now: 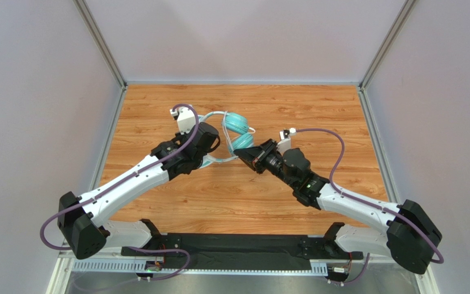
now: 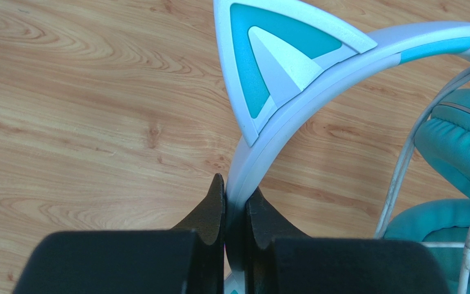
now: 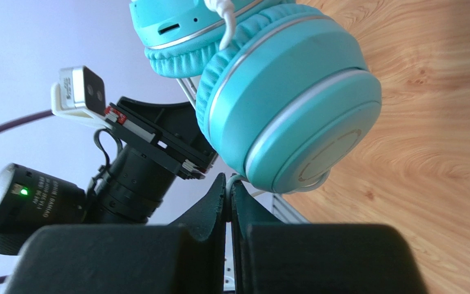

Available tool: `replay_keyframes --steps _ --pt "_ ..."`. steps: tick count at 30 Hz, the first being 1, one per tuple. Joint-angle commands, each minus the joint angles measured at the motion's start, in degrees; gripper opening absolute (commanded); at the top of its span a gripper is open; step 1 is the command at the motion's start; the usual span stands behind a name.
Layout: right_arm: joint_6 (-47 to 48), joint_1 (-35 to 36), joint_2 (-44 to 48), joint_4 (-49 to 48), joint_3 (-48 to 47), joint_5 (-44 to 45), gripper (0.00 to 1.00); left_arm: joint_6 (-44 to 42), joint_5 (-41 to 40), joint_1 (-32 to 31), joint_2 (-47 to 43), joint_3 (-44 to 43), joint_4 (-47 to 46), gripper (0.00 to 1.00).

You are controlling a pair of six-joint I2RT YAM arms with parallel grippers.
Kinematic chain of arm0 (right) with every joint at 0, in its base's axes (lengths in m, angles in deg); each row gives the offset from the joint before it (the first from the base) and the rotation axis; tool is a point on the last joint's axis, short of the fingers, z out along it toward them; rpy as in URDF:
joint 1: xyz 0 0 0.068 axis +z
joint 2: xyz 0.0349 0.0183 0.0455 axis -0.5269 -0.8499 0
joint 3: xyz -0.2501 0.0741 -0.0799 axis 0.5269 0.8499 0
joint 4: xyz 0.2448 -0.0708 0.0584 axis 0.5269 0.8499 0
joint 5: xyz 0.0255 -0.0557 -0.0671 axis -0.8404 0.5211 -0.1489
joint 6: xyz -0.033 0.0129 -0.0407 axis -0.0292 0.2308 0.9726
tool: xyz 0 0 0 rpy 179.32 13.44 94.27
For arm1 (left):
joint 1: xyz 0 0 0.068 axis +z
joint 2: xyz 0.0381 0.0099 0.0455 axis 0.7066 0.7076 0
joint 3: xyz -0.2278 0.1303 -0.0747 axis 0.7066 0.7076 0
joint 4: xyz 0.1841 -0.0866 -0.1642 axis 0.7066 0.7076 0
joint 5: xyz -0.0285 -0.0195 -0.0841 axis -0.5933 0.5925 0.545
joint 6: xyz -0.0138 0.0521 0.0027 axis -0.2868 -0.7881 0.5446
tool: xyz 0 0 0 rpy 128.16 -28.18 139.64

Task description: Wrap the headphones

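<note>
The teal headphones [image 1: 237, 130] hang above the wooden table between both arms. My left gripper [image 2: 236, 191] is shut on the pale headband [image 2: 317, 79], just below a pointed cat ear [image 2: 280, 55]. In the top view that gripper [image 1: 212, 146] sits left of the ear cups. The thin white cable [image 2: 403, 177] runs past the teal ear cups [image 2: 464, 147]. My right gripper [image 3: 228, 184] is shut on the white cable right under the round ear cup [image 3: 292, 98]. From above, the right gripper [image 1: 245, 154] is just below and right of the cups.
The wooden table [image 1: 317, 116] is fenced by grey walls and metal rails. The left arm's wrist and camera [image 3: 78, 92] are close to the left of the right gripper. Purple robot cables [image 1: 335, 147] loop over both arms.
</note>
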Motion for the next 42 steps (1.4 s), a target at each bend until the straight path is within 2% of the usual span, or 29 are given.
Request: replay_keyframes --steps 1,10,13,18,21,23,30,38,42 --pt "-12.6 -1.8 0.3 -13.7 1.4 9.6 0.00 -1.9 0.2 -0.2 -0.9 1.2 3.2 0.00" --pt "-25.4 -1.8 -3.6 -15.3 3.4 12.3 0.00 -1.9 4.5 -0.4 0.5 4.7 2.5 0.00" --pt "-26.7 -1.9 -5.3 -19.0 4.2 12.2 0.07 -1.9 5.3 -0.8 0.7 5.5 2.3 0.00" --pt "-25.2 -1.9 -7.7 -17.8 3.2 12.0 0.07 -2.3 6.3 -1.6 1.0 6.1 2.0 0.00" --pt "-24.2 -1.9 -8.6 -17.2 3.0 12.1 0.00 -2.0 6.5 -1.9 0.8 6.7 1.9 0.00" --pt "-23.2 -1.9 -8.6 -16.0 2.9 12.3 0.00 -1.9 7.0 -2.0 0.6 7.1 1.9 0.00" --pt "-16.9 -1.8 -7.7 -6.7 -0.5 12.7 0.04 -2.2 8.3 -2.8 1.1 8.1 1.3 0.00" --pt "-8.5 -2.6 -8.6 3.6 -7.8 10.5 0.02 -3.7 9.5 -3.4 1.3 9.6 0.2 0.00" --pt "-7.1 -2.6 -10.0 7.9 -10.8 10.6 0.00 -4.4 10.5 -3.5 1.6 9.9 -0.4 0.00"
